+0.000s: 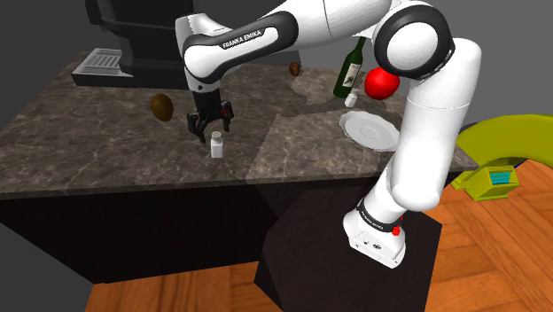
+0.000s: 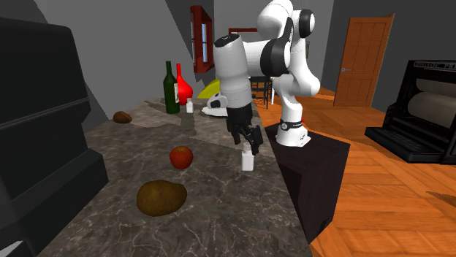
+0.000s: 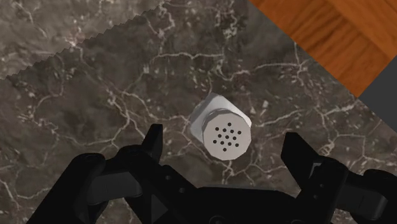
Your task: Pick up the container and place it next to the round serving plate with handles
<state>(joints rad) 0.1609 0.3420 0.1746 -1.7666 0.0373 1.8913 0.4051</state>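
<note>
Two fingers [image 3: 154, 143] spread wide; white shaker [image 3: 221, 132] stands upright btwn them, just under hand [image 3: 224, 140], untouched.

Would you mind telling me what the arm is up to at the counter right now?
The white Franka arm is going after the small white shaker, which stands upright on the dark marble counter near its edge. The black gripper hovers just above it with fingers open; in the wrist view the shaker's perforated top sits between them, untouched. Nothing is lifted yet. The round white plate it is meant for lies further along the counter, by a green bottle.
</note>
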